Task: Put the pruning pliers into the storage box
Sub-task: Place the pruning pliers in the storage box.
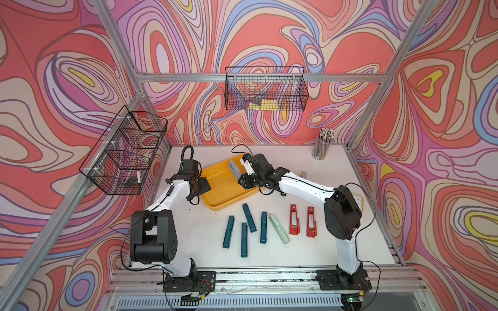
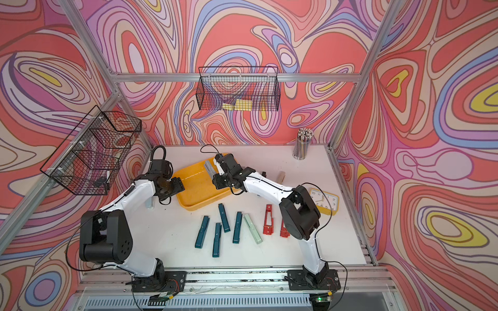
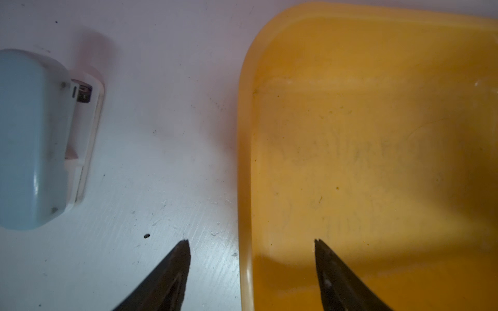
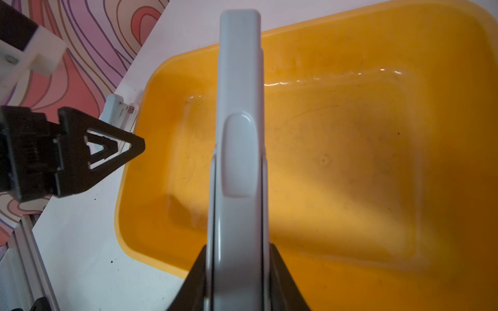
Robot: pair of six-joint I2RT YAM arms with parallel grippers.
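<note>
Mia: Swirly pink and purple walls go all round the white table [image 1: 310, 255]. Where is the yellow storage box [image 1: 223, 188]?

Ben: It is on the table, at about ten o'clock from the middle, in both top views.

Mia: What does the right gripper [image 4: 237, 255] do?

Ben: It squeezes the grey pruning pliers [image 4: 238, 80] by one end. The pliers hang over the box, near its twelve o'clock side. I cannot tell if they touch the bottom.

Mia: And the left gripper [image 3: 251, 242]?

Ben: Its two fingers are wide apart, with nothing between them. It sits over the box's nine o'clock rim. One finger is above the table and one is above the box.

Mia: Are more pliers out?

Ben: Yes. Four teal pliers [image 1: 249, 218] lie on the table at about five o'clock from the box. The mint pliers [image 1: 279, 229] lie just beside them, at their three o'clock. Two red pliers [image 1: 294, 219] lie side by side, further out at three o'clock.

Mia: What is the pale blue thing [image 3: 32, 140]?

Ben: I cannot tell. It lies on the table near the box, outside its rim.

Mia: Anything else?

Ben: A cup of pencils [image 1: 322, 146] stands at the table's one o'clock corner.
</note>
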